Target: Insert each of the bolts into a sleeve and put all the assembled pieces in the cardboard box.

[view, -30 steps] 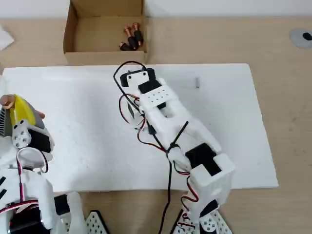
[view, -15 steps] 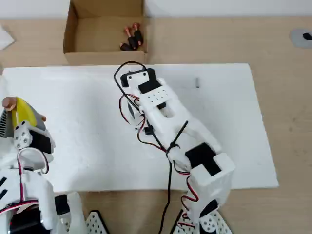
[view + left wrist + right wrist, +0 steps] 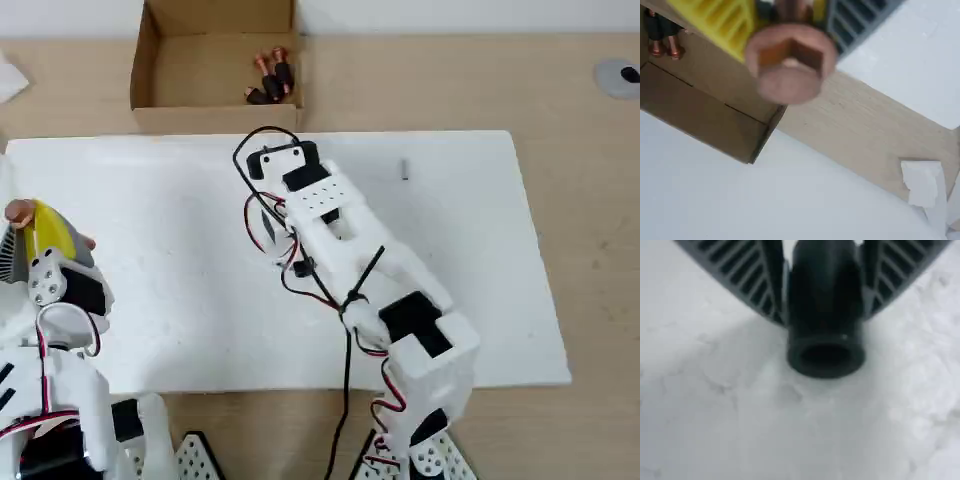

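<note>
Wooden table [image 3: 600, 200], white foam sheet [image 3: 150, 220] over most of it. Cardboard box [image 3: 145, 60] at upper left-centre of the high view, beyond the sheet, with assembled pieces [image 3: 270, 78] in its right-hand corner. Left gripper [image 3: 40, 228], at the left edge, pinches a copper bolt [image 3: 790, 62]; hex head faces the wrist camera, shank hidden. Right gripper [image 3: 825, 270], mid-sheet, clamps a black sleeve [image 3: 825, 325]. Its open end is clear of the fingers, probably so the bolt can enter. Bolt and sleeve are well apart; insertion not yet done.
</note>
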You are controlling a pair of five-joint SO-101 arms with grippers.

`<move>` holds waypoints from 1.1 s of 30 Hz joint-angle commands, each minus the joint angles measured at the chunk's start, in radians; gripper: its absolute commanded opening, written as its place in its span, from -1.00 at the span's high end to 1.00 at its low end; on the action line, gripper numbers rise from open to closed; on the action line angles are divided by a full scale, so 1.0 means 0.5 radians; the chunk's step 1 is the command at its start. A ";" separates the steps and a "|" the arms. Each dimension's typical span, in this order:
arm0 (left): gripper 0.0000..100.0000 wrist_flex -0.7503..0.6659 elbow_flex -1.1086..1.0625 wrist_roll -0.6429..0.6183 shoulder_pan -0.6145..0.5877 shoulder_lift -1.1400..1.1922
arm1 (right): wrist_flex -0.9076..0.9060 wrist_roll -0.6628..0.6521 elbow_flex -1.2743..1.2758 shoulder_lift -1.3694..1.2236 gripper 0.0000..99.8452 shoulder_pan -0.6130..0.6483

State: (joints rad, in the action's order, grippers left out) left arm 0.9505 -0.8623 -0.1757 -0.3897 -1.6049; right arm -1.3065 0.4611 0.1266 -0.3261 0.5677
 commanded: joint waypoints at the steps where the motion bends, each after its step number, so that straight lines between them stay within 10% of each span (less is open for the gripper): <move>1: 1.00 -0.003 0.080 -0.003 -0.028 -0.011 | -0.068 -0.028 -0.133 -0.002 0.98 -0.011; 12: 1.00 -0.098 -0.040 -0.003 -0.012 -0.008 | -0.859 -0.255 -1.094 0.591 0.98 0.063; 19: 1.00 -0.347 -0.184 -0.003 -0.009 0.008 | -0.878 -0.632 -0.646 1.204 0.98 0.354; 26: 0.99 -0.255 -0.206 0.150 0.328 0.011 | -0.046 -1.200 0.505 2.094 0.98 0.336; 33: 0.99 -0.221 -0.144 0.095 0.647 0.103 | 0.954 -1.188 1.530 2.604 0.98 0.351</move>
State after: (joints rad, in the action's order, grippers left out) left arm 0.8462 -0.9728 -0.1158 -0.1166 -1.5896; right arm -1.0273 -0.1465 0.7449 0.9030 0.7396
